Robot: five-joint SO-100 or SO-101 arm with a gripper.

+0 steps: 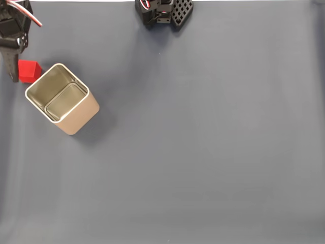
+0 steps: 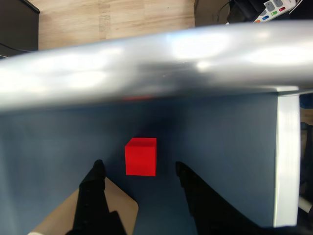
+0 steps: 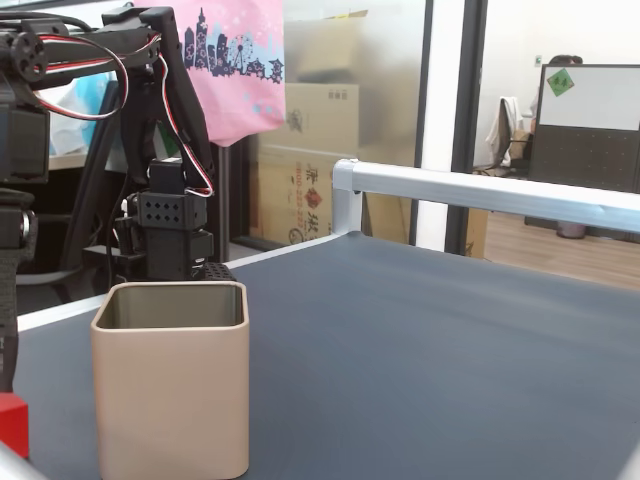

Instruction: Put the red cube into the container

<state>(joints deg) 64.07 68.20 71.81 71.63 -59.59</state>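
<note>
In the wrist view the gripper (image 2: 139, 169) is seen with its jaws spread, two dark fingers (image 2: 93, 188) rising from the lower edge. The red cube (image 2: 141, 156) sits on the dark blue mat (image 2: 220, 147) just ahead of the fingertips and roughly in line with the gap between them; it is not gripped, and no contact with either finger can be made out. A beige corner of the container (image 2: 115, 210) is seen at the bottom, partly behind the left finger. A blurred silver rail (image 2: 156, 58) crosses the upper part of that view, with a wooden floor (image 2: 112, 19) beyond it.

In a fixed view from above, the gripper (image 1: 12, 63) is found at the far left edge, its dark tip just beside the left face of the red cube (image 1: 29, 70). The cube stands on the mat close to the upper left wall of the container (image 1: 81, 114), which is upright, turned diagonally, and shows a shiny metallic inside. The arm's black base (image 1: 165, 12) is fixed at the top edge, well apart from both.

In a fixed view from table level, the container (image 3: 170, 400) is seen upright in the foreground, with the red cube (image 3: 12, 425) at the left edge beside it. The arm (image 3: 165, 130) with its red and white wires stands behind the container.
</note>
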